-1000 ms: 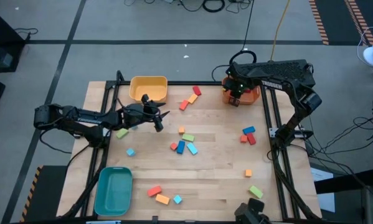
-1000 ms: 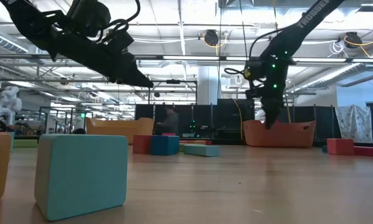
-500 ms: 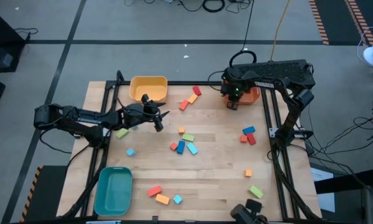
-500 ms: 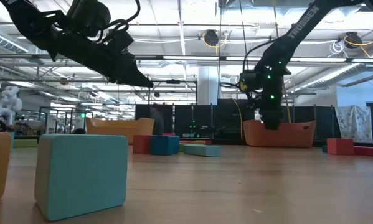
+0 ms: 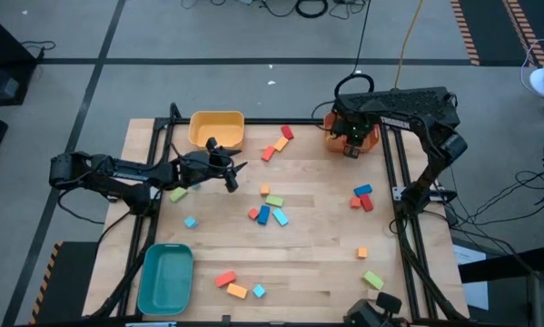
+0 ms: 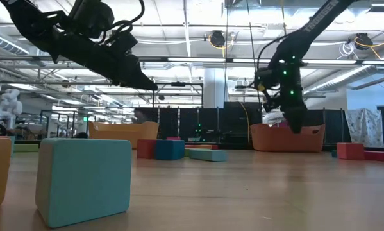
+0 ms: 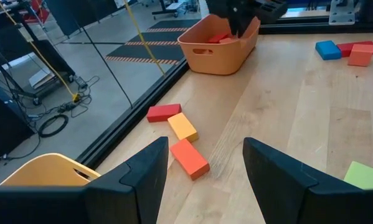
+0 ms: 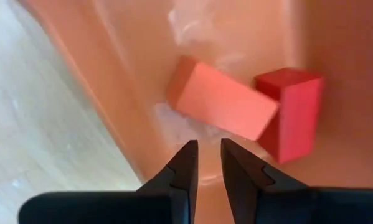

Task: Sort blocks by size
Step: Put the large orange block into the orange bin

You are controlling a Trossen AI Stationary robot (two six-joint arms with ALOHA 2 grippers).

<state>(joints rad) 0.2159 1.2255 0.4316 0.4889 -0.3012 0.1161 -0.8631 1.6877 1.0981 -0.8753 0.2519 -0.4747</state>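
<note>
Blocks lie scattered over the wooden worktop: a cluster near the middle, a few by the far edge beside the yellow bin, some near the right edge, and more toward the near edge next to the teal bin. Over the orange bin at the far right corner hangs the right hand, its fingers nearly together and holding nothing; directly beneath it, inside that bin, an orange block rests against a red block. On the left side, the left hand hovers above the worktop with fingers apart and empty, near a green block.
</note>
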